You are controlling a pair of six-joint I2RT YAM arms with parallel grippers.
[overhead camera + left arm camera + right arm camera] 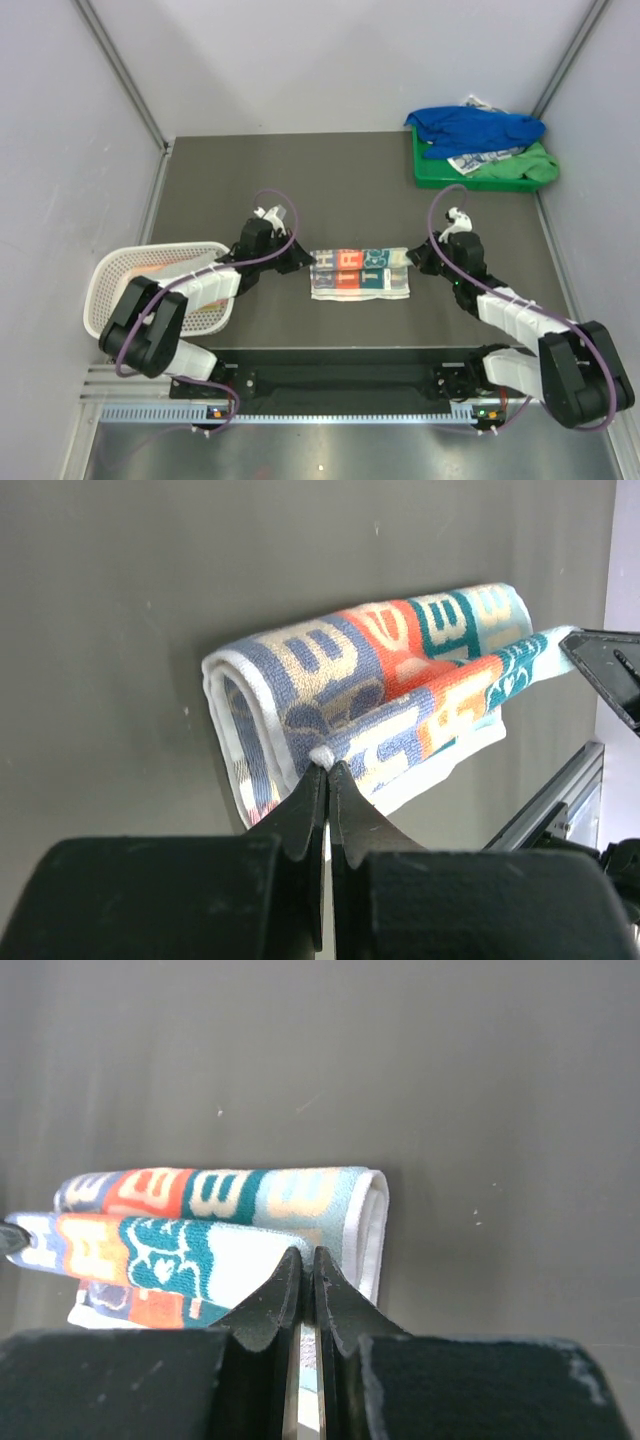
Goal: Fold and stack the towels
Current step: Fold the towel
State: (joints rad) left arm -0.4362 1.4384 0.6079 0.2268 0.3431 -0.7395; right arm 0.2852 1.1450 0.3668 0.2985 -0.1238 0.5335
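A: From above, where is the towel being worked on?

B: The lettered towel (360, 273) lies folded into a narrow band on the table (250, 190). It is about midway across and closer to the near edge than the far one. The left gripper (303, 262) is at its left end and the right gripper (413, 262) at its right end.

A: And the others?

B: A blue towel (475, 128) is heaped over a white printed towel (487, 158) in the green tray (440, 178) at the far right corner. The white mesh basket (105, 280) sits at the left edge, beside the left arm.

A: What does the left wrist view give?

B: The left gripper (327, 770) has its jaws pressed together, pinching a white corner of the upper layer of the lettered towel (380, 670). That layer is raised off the folded part beneath it. Its other end runs to a black finger (605, 670) of the right gripper at the right side of the view.

A: And the right wrist view?

B: It shows the same from the other end. The right gripper (305, 1258) is clamped tight on the edge of the top layer of the lettered towel (200, 1230), near its white folded end. The layers below rest on the table (450, 1080).
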